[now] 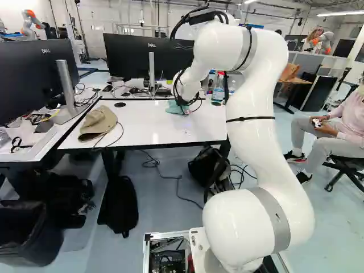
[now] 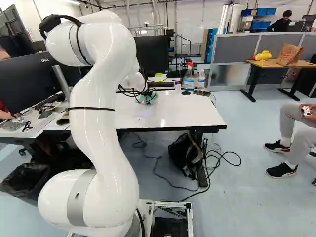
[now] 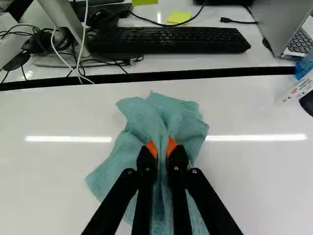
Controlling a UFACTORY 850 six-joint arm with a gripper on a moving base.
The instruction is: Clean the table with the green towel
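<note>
The jaws are closed on the green towel (image 3: 168, 112), a fold of it pinched between their orange pads (image 3: 152, 148). Bunched up, the towel lies on the white tabletop (image 3: 254, 186), its loose parts spread around the jaws. Beyond it, across a dark gap, are a black keyboard (image 3: 171, 40), a yellow note (image 3: 179, 17) and an open laptop (image 3: 288, 24). In the right base view, a spray bottle (image 2: 188, 80) and a clear bottle (image 2: 201, 79) stand right of the towel; in the left base view, a tan cap (image 1: 98, 122) lies left of it.
</note>
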